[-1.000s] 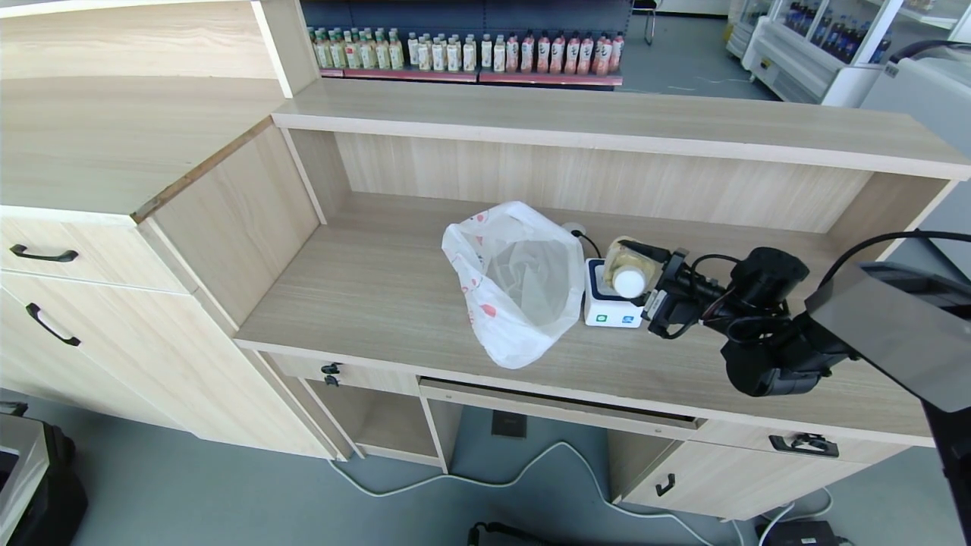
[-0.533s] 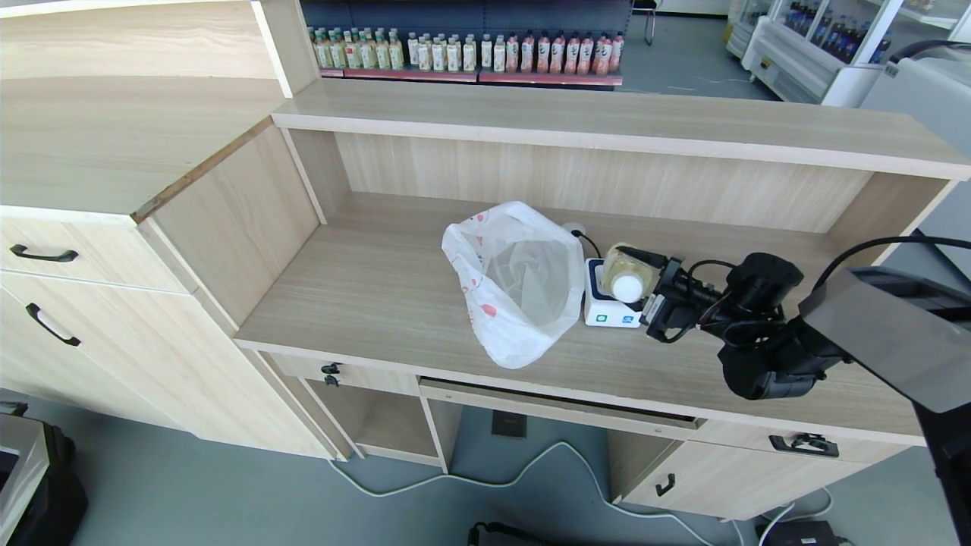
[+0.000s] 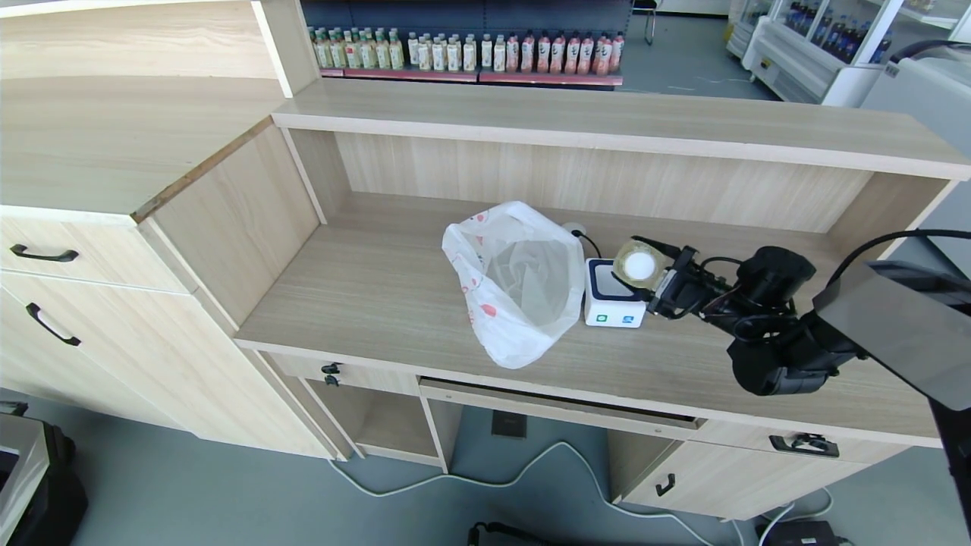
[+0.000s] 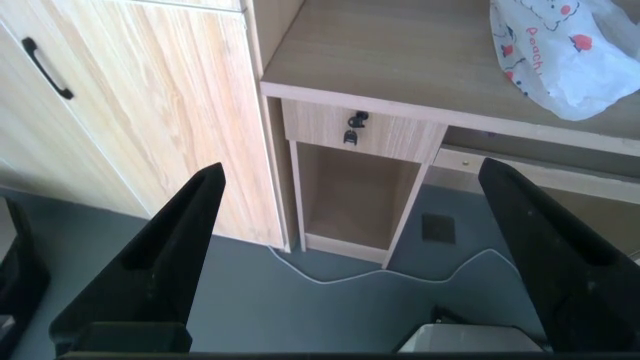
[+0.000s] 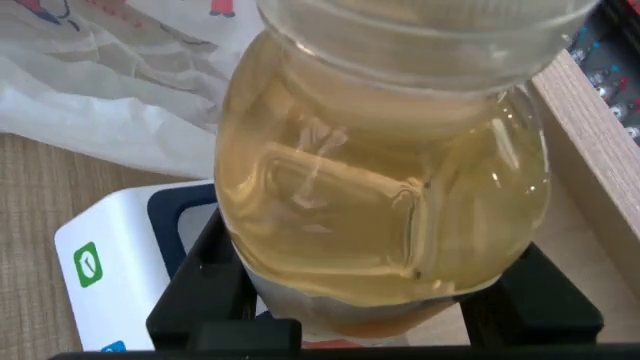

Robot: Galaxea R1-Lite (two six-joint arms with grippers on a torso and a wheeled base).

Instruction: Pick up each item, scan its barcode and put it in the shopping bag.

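While outstretched, right gripper around bottle.

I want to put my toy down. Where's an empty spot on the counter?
Wide bare counter lies between the cabinet wall and the shopping bag. Right of the bag is crowded: the scanner, and the right hand holding a bottle above it.

1. The right arm is matte black, built of rounded, bulbous joint housings.
2. Behind them sits a flat, angular dark grey link.
3. A thick black cable arcs over the link; thinner black wires loop at the wrist.
4. The right gripper is black with slim fingers.
5. The left gripper has two broad, black, wedge-shaped fingers.
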